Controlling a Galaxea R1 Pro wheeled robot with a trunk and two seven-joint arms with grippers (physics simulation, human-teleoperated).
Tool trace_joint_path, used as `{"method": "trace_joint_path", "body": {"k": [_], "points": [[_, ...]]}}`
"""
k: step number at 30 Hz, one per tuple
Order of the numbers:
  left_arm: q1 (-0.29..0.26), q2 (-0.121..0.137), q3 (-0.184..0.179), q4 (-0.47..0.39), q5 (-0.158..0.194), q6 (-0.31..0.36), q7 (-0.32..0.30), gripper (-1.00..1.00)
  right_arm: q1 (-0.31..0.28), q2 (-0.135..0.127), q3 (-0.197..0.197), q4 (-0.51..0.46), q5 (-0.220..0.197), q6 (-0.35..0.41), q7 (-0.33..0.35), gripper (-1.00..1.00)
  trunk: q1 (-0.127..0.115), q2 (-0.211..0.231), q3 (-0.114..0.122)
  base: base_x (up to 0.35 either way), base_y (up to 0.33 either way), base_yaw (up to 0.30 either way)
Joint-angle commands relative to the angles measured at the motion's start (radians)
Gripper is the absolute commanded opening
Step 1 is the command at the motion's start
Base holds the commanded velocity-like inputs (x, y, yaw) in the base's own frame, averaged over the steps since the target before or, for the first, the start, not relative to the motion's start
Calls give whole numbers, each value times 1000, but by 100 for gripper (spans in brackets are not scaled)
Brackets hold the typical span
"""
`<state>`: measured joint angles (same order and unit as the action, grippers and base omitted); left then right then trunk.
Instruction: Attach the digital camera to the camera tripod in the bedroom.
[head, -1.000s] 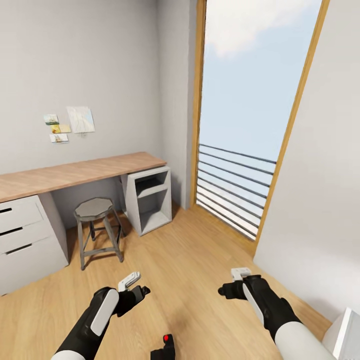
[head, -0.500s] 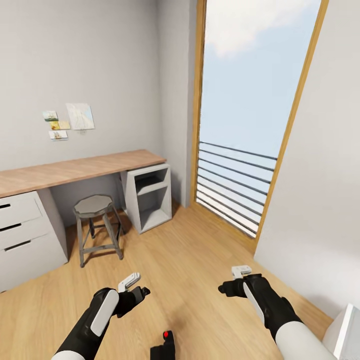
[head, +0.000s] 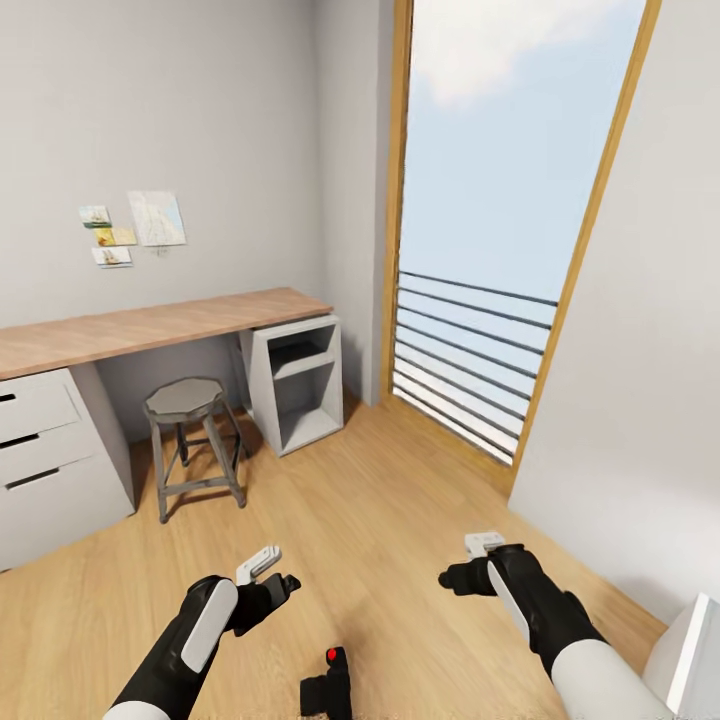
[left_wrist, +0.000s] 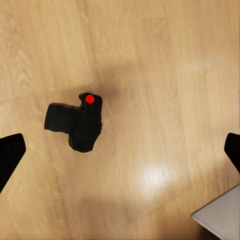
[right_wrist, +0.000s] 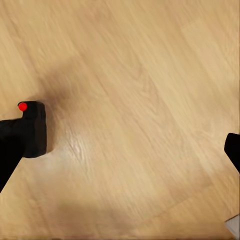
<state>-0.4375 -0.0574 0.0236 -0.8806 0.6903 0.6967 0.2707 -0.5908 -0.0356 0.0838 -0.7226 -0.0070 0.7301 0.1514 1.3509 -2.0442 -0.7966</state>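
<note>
The digital camera lies on the wooden floor at the bottom centre of the head view, between both arms, slightly nearer the left claw, which is wide and empty like the right claw.

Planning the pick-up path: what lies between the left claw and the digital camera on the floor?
Nothing: in the head view only bare wood floor separates the left claw from the digital camera; the left wrist view shows the same.

Light wood floor, digital camera lying on it, stool and white desk units standing farther off
</note>
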Motion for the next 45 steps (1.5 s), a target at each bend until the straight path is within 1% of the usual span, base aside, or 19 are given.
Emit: {"method": "trace_joint_path", "body": {"k": [1, 6, 12, 14, 15, 21, 34, 37, 39, 40, 41, 45], "points": [[-1, -1, 2, -1, 11, 5, 8, 100, -1, -1, 4, -1, 0, 6, 2, 100, 4, -8, -6, 0, 0, 0], [-2, -5, 2, -1, 11, 8, 9, 100, -1, 1, 4, -1, 1, 10, 1, 100, 23, -43, -30, 0, 0, 0], [-21, -8, 1, 40, 11, 11, 9, 100, -1, 4, 5, -1, 2, 12, 1, 100, 46, -85, -58, 0, 0, 0], [-53, -13, -1, 108, 12, 10, 7, 100, -1, 4, 6, 0, 2, 12, 0, 100, 54, -99, -68, 0, 0, 0], [-60, -15, -2, 123, 12, 10, 7, 100, -1, 5, 6, 0, 2, 12, 0, 100, 57, -106, -72, 0, 0, 0], [-84, -27, -5, 168, 12, 9, 7, 100, -1, 5, 8, 0, 4, 11, -1, 100, 80, -148, -101, 0, 0, 0], [-91, -41, -8, 181, 10, 9, 8, 100, -4, 7, 5, -14, 2, 13, -2, 100, 130, -239, -162, 0, 0, 0], [-92, -47, -8, 181, 7, 8, 17, 100, -6, 9, 4, -18, 2, 12, -4, 100, 142, -260, -177, 0, 0, 0], [-97, -54, -10, 179, 3, 6, 36, 100, -8, 13, 4, -20, 2, 11, -7, 100, 149, -274, -186, 0, 0, 0], [-104, -56, -27, 176, -4, 6, 62, 100, -8, 15, 4, -20, 2, 11, -7, 100, 153, -281, -191, 0, 0, 0], [-107, -57, -38, 174, -8, 6, 75, 100, -8, 15, 4, -21, 2, 10, -8, 100, 157, -288, -196, 0, 0, 0], [-129, -56, -102, 174, -19, 1, 114, 100, -9, 16, 4, -21, 3, 10, -8, 100, 172, -316, -214, 0, 0, 0]]}}
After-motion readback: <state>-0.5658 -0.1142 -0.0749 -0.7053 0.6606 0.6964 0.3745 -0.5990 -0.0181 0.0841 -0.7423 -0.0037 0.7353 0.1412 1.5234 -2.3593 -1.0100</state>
